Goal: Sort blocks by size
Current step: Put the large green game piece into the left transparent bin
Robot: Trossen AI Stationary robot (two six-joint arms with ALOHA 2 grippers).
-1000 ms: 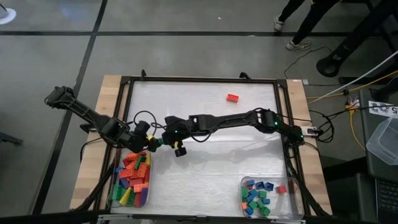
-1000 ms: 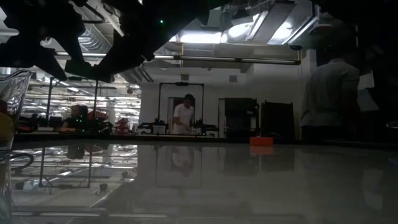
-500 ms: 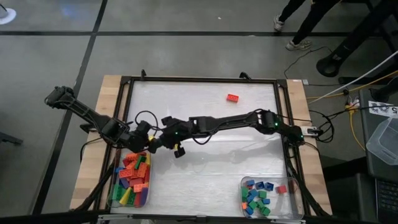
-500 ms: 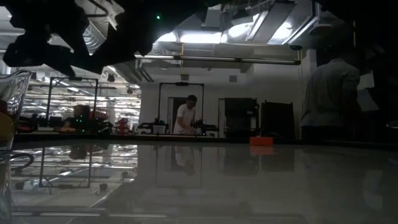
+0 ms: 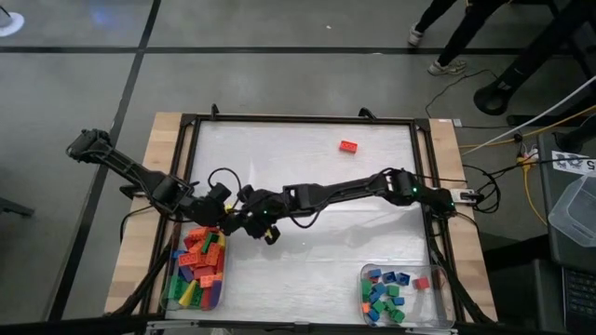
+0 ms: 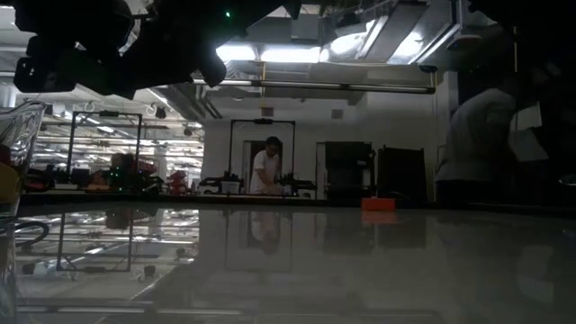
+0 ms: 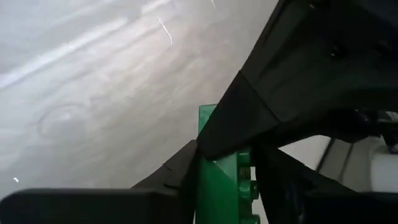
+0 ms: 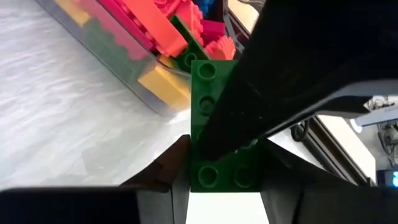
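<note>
Green block [image 8: 214, 124]: long, studded, pinched between both grippers above the table [image 5: 307, 149], at the rim of the left tray [image 5: 198, 270].
Hidden: block's middle is covered by the other arm's dark finger in both wrist views; barely visible from above.
Left gripper [image 5: 229, 216]: clamped on the green block.
Right gripper [image 5: 244, 220]: clamped on it too.
Red block [image 5: 349, 146]: alone, far side of the table.
Right tray [image 5: 406, 290]: small blocks inside.
</note>
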